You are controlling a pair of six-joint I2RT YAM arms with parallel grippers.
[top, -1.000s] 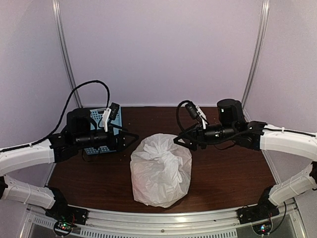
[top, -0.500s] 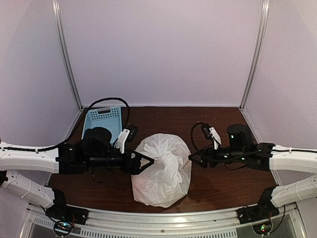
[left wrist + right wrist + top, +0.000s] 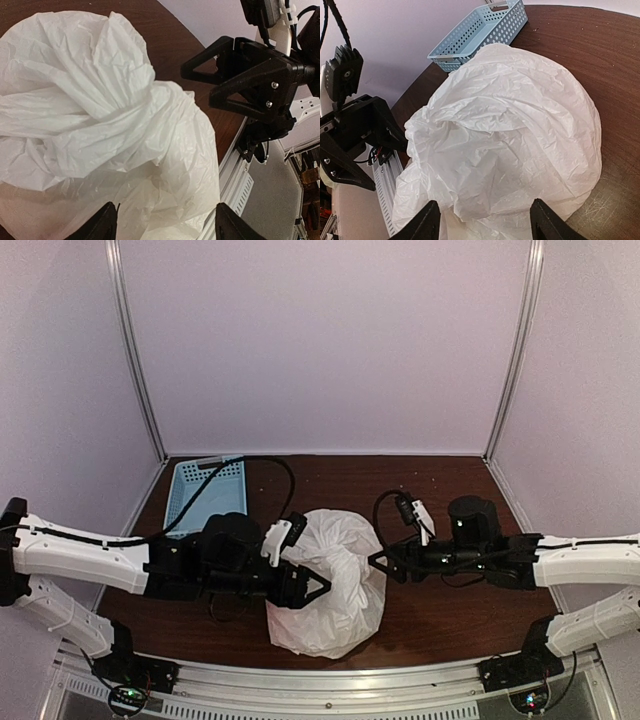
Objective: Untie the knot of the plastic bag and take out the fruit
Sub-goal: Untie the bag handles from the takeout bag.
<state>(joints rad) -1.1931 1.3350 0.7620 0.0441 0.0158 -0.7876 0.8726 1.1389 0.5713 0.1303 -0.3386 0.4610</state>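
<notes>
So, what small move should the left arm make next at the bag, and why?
Probably ease the left gripper forward and close it on the knot. It and the right gripper stand open on either side of the plastic bag, the knot is tied, and it lies ahead of the left fingers.

The dark brown wooden table [image 3: 450, 620] carries a crinkly white plastic bag [image 3: 340, 610] near its front middle. A light blue perforated basket [image 3: 215, 498] sits at the back left, apart from it.

blue basket [image 3: 205, 490], brown table [image 3: 450, 610]
</notes>
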